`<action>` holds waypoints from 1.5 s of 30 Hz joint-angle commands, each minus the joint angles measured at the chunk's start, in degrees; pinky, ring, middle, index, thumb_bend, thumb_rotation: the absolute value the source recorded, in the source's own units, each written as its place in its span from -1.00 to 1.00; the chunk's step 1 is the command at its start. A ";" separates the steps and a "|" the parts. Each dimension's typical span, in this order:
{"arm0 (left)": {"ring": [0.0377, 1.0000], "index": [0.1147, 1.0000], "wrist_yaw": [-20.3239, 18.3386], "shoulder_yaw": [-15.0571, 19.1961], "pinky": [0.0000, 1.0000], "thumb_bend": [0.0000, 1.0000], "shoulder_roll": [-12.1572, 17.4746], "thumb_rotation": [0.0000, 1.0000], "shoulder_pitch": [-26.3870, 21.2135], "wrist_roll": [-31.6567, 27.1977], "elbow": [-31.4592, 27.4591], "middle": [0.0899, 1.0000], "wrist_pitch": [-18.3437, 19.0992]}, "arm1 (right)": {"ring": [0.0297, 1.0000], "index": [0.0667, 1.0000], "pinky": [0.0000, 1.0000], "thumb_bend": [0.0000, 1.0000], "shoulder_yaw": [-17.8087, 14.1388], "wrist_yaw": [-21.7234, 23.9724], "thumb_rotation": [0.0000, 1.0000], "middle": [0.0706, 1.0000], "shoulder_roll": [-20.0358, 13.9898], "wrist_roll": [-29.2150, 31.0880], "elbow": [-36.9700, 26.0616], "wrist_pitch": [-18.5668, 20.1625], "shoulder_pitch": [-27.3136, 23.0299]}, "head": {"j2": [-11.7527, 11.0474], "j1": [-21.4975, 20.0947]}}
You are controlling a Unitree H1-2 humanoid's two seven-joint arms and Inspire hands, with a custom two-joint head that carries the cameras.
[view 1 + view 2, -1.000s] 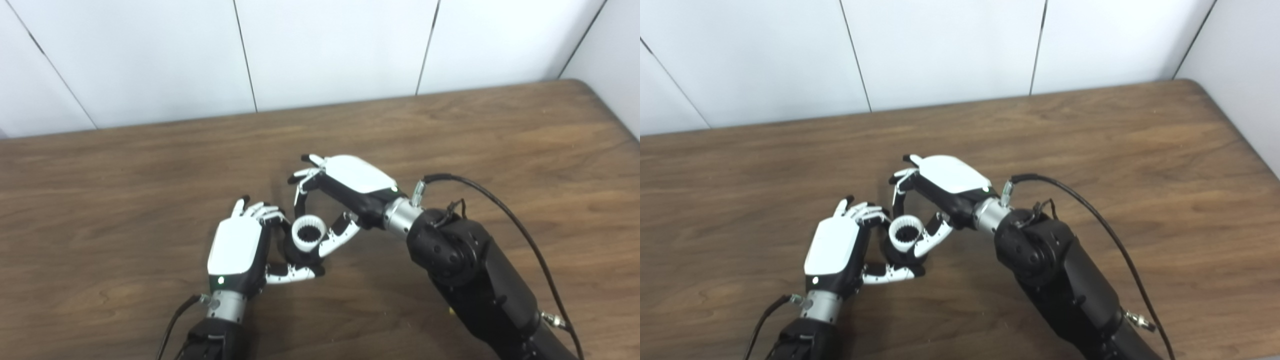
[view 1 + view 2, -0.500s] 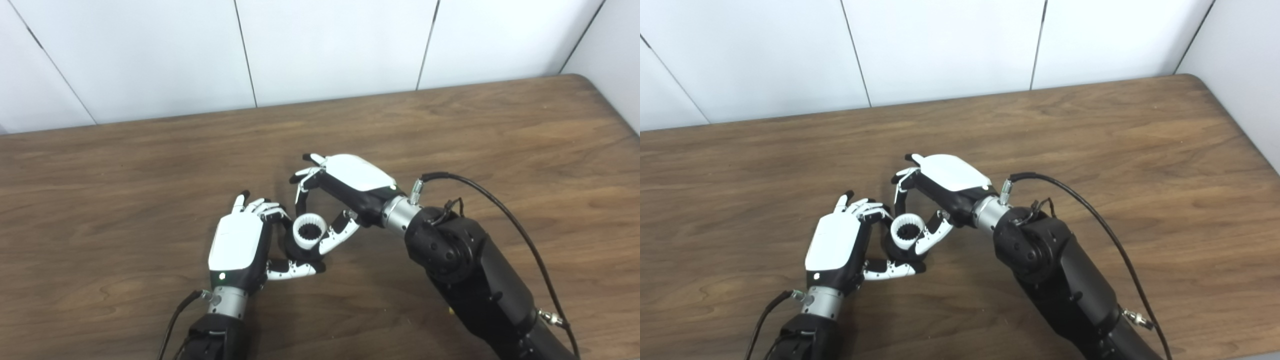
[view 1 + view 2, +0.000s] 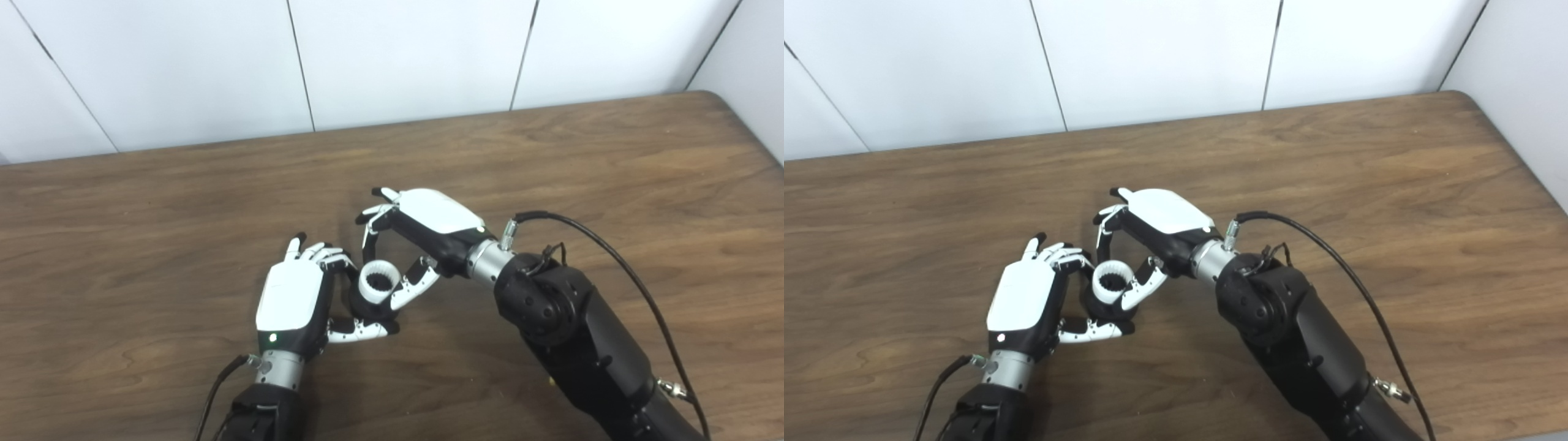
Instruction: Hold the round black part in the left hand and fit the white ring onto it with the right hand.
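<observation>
My left hand point(image 3: 291, 300) is shut on the round black part point(image 3: 357, 305), with its fingers on the part's far side and its thumb below it. The white toothed ring point(image 3: 372, 297) sits on top of the black part, opening upward. My right hand point(image 3: 432, 223) reaches in from the right and brackets the ring. Its thumb lies against the ring's right side. One fingertip point(image 3: 365, 245) comes down at the ring's far edge. The top of the black part is hidden by the ring.
Both hands work low over the brown wooden table point(image 3: 551, 153), near its middle. A black cable point(image 3: 612, 251) loops from the right wrist along the forearm. White wall panels point(image 3: 398, 55) stand behind the table's far edge, and its rounded corner point(image 3: 729, 101) is at the right.
The camera view shifted slightly between the oldest frames and now. Hands, ring and black part keep the same places relative to each other.
</observation>
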 commanded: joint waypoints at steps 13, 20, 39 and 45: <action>0.67 -0.17 -2.59 -1.15 0.97 0.05 -0.50 -0.89 0.49 0.42 0.25 0.45 -0.11 | 1.00 -0.10 1.00 0.03 -0.34 -1.05 -0.73 0.66 0.27 0.22 -1.08 -1.56 -1.42 | 0.27 0.07; 0.67 -0.17 -2.57 -1.24 0.98 0.05 -0.48 -0.89 0.37 0.72 0.47 0.46 -0.11 | 1.00 -0.10 1.00 0.04 -0.18 -0.89 -0.73 0.67 0.59 -0.11 -1.57 -1.37 -1.63 | 0.29 0.10; 0.68 -0.17 -2.99 -1.18 0.99 0.05 -0.68 -0.90 0.26 0.59 0.29 0.46 0.17 | 1.00 -0.10 1.00 0.04 -0.32 -0.33 -0.73 0.66 0.63 -0.35 -1.42 -0.68 -1.77 | 0.70 0.30; 0.68 -0.17 -2.80 -1.22 0.98 0.05 -0.83 -0.90 0.16 0.63 0.47 0.46 0.18 | 1.00 -0.10 1.00 0.04 -0.47 0.05 -0.73 0.67 0.45 -0.15 -1.44 -0.60 -1.88 | 0.80 0.39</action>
